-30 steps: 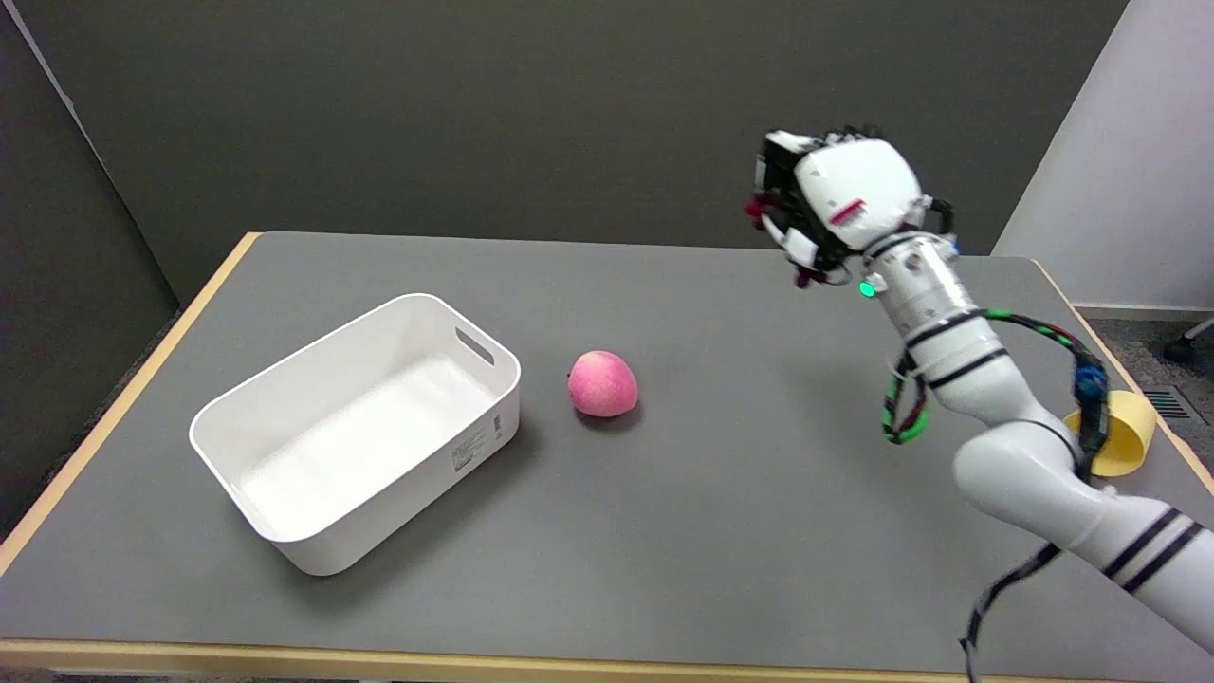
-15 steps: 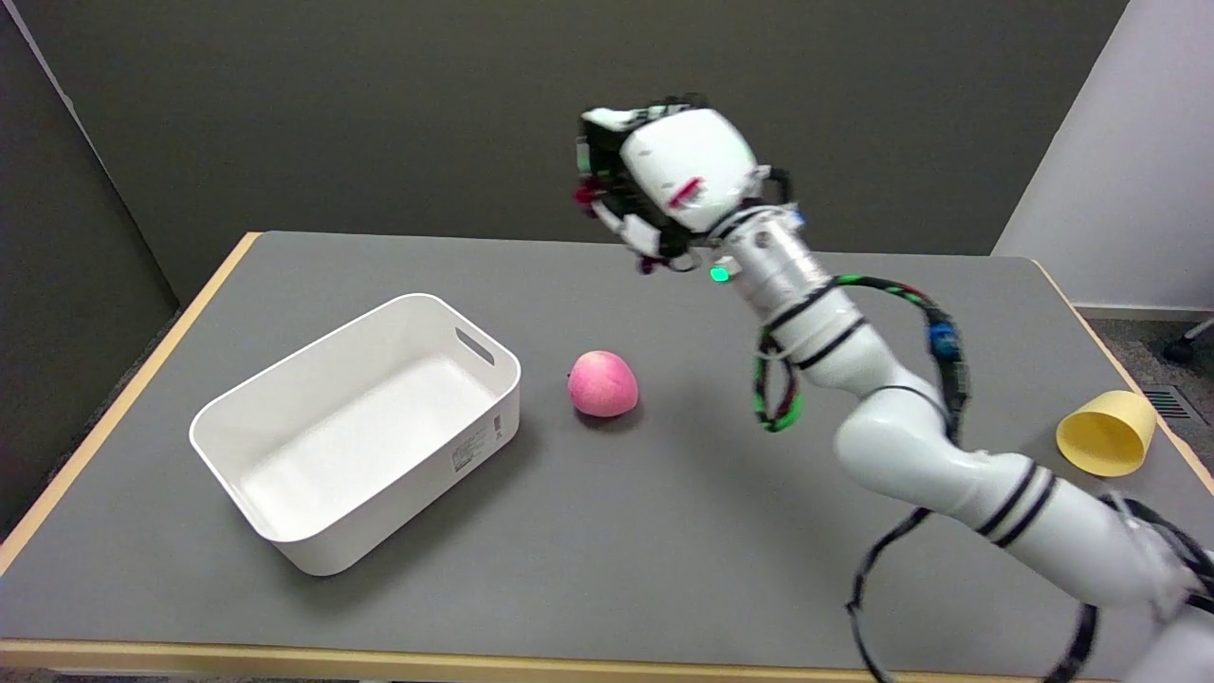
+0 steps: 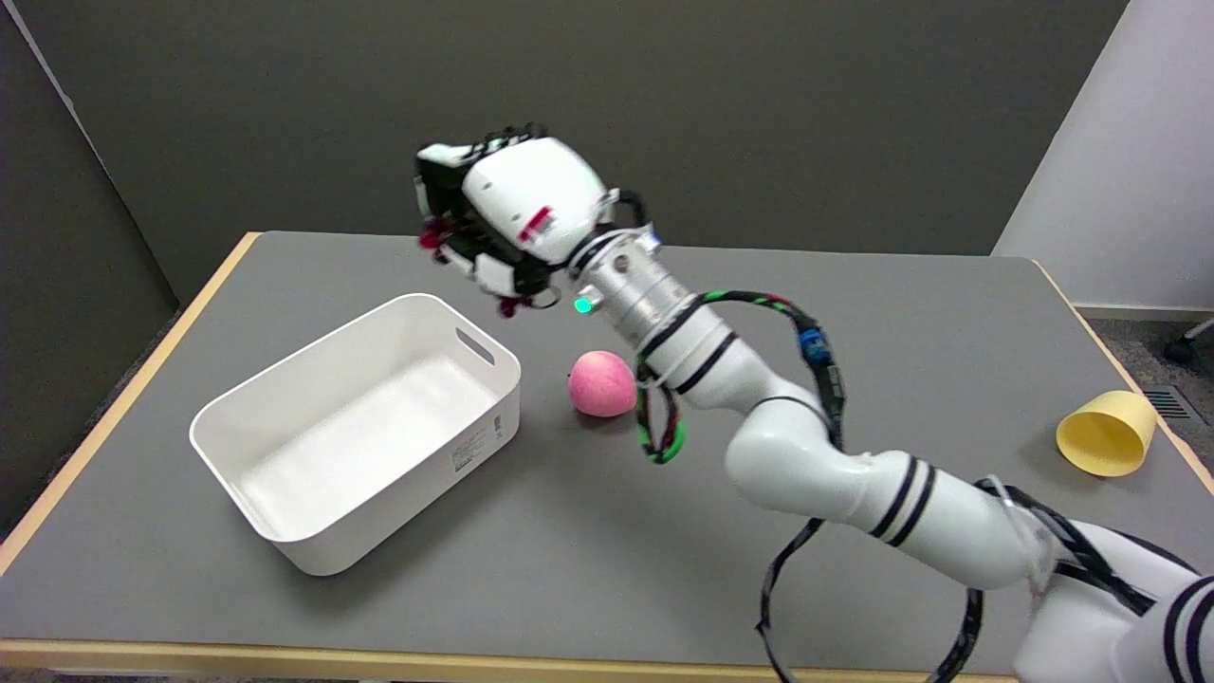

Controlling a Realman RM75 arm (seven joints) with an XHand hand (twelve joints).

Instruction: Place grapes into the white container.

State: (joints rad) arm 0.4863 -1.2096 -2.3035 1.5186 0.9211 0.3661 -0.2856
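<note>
Head view: above table (image 3: 607, 588) near side (only 1 camera), looking down, across.

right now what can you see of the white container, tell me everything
The white container is a rectangular, open-topped bin that looks like smooth plastic, with rounded corners, tall walls and a slot handle cut into its far end wall. A small label sits on its near right wall. It stands upright and skewed on the grey table, left of centre, and holds nothing visible. A pink peach lies apart on its right. The right hand hangs in the air beyond its far right corner, not touching it.
</note>
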